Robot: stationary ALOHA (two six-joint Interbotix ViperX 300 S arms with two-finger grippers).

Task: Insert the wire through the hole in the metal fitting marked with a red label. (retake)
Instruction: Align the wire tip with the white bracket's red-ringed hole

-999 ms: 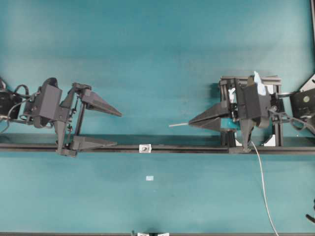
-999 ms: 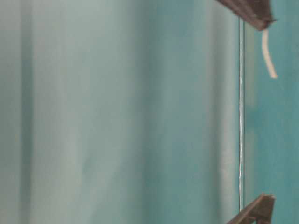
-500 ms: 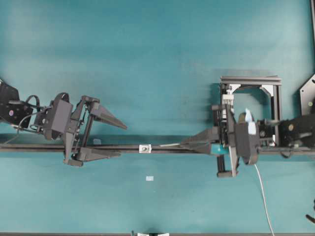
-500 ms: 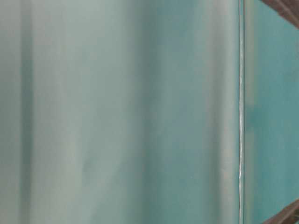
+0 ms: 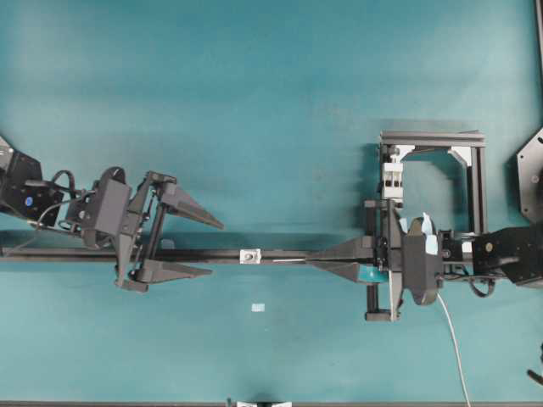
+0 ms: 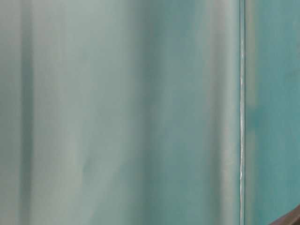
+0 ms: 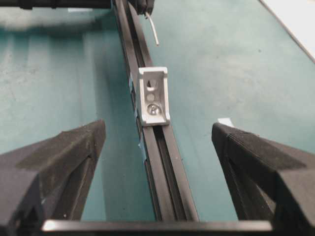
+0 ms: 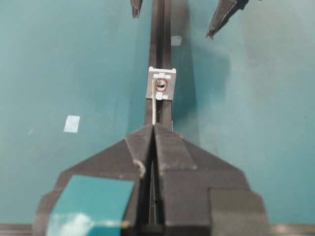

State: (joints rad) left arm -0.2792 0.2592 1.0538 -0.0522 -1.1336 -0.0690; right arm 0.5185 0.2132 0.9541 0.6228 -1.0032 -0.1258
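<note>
The metal fitting [image 5: 249, 255] is a small silvery bracket on the black rail [image 5: 85, 253]. In the right wrist view its hole [image 8: 161, 86] has a red ring around it. My right gripper [image 5: 308, 261] is shut on the wire [image 8: 155, 110] and lies along the rail, pointing at the fitting. The wire's free end [image 5: 284, 261] sticks out of the tips and stops just short of the fitting [image 8: 161, 84]. The wire's tail [image 5: 454, 339] trails out in front of the right arm. My left gripper [image 5: 216, 248] is open and empty, straddling the rail just left of the fitting [image 7: 154, 97].
A black frame [image 5: 433, 140] with a white clip block [image 5: 390, 180] stands behind the right arm. Pale blue tape squares [image 5: 258, 307] [image 8: 72, 123] lie on the teal mat. The table-level view is a blur, with a dark tip at its bottom right corner [image 6: 293, 218].
My right gripper swung forward from beside the frame onto the rail line and moved left, bringing the wire end near the fitting. My left gripper shifted slightly right, still open.
</note>
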